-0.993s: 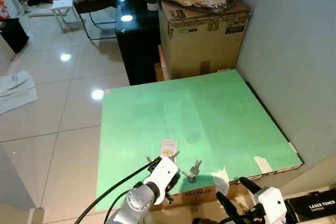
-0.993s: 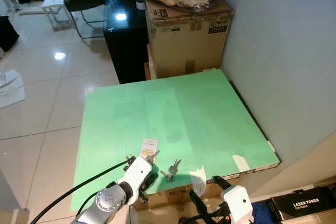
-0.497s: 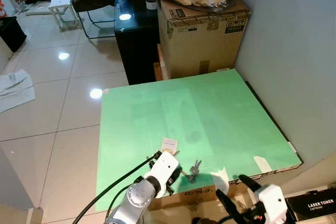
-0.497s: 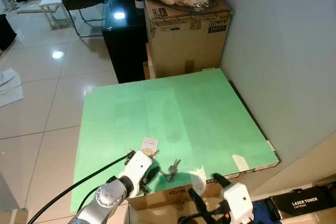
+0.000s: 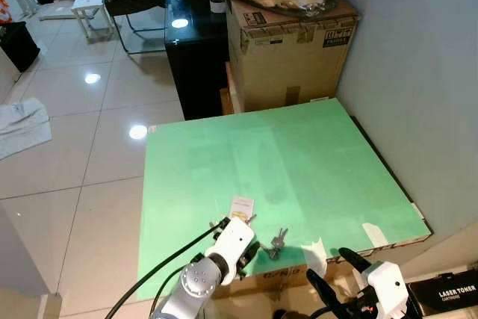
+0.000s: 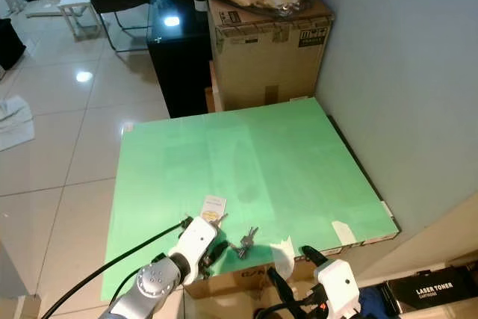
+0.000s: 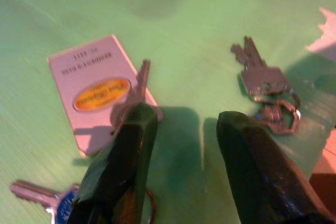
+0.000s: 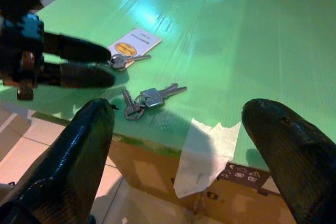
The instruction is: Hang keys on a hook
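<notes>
While both grippers' fingers gape empty, silver keys (image 7: pixel 264 87) on a ring lie flat.

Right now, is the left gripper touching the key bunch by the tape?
Apart. Left wrist view: bare green board separates the left gripper from the key bunch.

1. Most of the flat green counter (image 5: pixel 284 162) is wide open, tons of room to move across.
2. Near edge is crowded: white tag card with yellow oval label (image 7: pixel 92 90), silver key bunch (image 7: pixel 265 90), left gripper (image 7: pixel 181 124) with fingers parted.
3. Brown cardboard box (image 5: pixel 287 42) blocks the far side, grey wall (image 5: pixel 418 72) hems the right.
</notes>
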Controlling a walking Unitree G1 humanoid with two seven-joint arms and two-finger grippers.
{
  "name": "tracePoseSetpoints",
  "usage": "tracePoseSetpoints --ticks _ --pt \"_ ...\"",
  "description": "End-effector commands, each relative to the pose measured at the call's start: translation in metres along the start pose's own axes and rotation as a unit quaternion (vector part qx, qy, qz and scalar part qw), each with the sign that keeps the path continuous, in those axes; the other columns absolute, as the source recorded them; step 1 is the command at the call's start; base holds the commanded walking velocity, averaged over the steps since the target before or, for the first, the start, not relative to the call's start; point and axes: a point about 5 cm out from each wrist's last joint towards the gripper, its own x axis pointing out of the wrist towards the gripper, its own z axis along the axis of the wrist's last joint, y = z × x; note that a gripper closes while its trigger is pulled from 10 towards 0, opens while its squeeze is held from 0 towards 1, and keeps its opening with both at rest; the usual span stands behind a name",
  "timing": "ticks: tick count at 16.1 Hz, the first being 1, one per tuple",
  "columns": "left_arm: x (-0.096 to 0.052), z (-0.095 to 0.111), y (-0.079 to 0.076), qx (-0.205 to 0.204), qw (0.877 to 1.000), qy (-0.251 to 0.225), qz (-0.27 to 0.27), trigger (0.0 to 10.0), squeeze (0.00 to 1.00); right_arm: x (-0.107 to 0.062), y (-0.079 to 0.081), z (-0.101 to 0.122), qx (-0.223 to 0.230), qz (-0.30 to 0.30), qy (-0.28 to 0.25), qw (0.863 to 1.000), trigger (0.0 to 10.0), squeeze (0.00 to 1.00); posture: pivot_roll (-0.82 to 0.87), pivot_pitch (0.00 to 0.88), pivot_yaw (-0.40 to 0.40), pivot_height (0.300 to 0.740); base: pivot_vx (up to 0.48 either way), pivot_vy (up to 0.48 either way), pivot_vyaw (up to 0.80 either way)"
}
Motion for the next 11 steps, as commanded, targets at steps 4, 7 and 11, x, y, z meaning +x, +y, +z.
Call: tracePoseSetpoints --ticks 4,7,11 --pt "0.0055 -0.0044 -0.0025 0.002 1.0 0.026 0.002 10.0 0.0 0.0037 0.0022 0.0106 -0.007 0.019 -0.017 1.0 10.0 1.0 -0.31 0.157 0.058 0.736 0.0 0.0 0.0" --pt "0.0083 -0.0024 -0.0001 -0.004 1.0 0.025 0.014 10.0 0.0 0.0018 0.0027 0.009 -0.007 0.02 -0.014 1.0 10.0 1.0 -0.3 0.159 0.057 0.736 0.0 0.0 0.0" --pt "0.007 -0.0043 0.0064 -0.006 0.999 0.028 0.029 10.0 0.0 0.001 0.0041 0.0089 -0.005 0.021 -0.011 1.0 10.0 1.0 -0.31 0.164 0.06 0.736 0.0 0.0 0.0"
